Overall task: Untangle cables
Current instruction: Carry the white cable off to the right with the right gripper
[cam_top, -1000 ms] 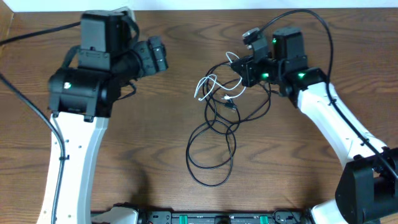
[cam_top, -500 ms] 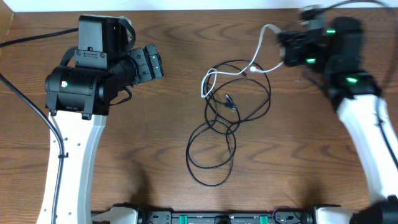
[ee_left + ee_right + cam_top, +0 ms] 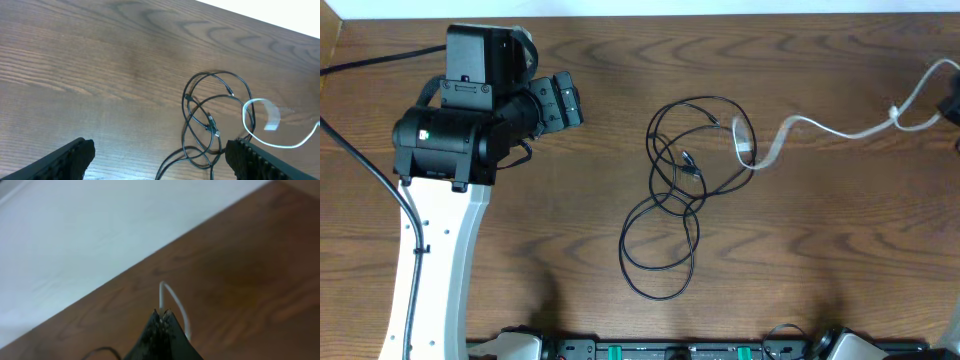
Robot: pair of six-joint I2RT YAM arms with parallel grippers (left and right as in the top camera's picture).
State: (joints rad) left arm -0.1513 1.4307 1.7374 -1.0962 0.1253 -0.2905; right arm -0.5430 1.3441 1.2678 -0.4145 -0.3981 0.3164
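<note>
The black cables [image 3: 675,200] lie in tangled loops at the middle of the table. The white cable [image 3: 820,125] runs from a loop at the tangle's right side out to the right edge. In the right wrist view my right gripper [image 3: 161,313] is shut on the white cable [image 3: 162,292], which curls back over the wood. In the overhead view only a dark sliver of the right gripper [image 3: 953,106] shows. My left gripper [image 3: 565,100] hangs open, apart from the tangle and to its left. Its fingers [image 3: 75,157] frame the black cables [image 3: 210,115], with the white cable [image 3: 260,112] beyond the right finger.
The left arm's white link and black body [image 3: 450,150] fill the left side. A thick black arm cable [image 3: 360,150] runs along the far left. The table's back edge meets a white surface [image 3: 75,230]. A rail [image 3: 650,350] lines the front edge.
My right gripper has swept right, almost out of the overhead view, drawing the white cable out of the black loops into a long line. The left arm has barely shifted.
</note>
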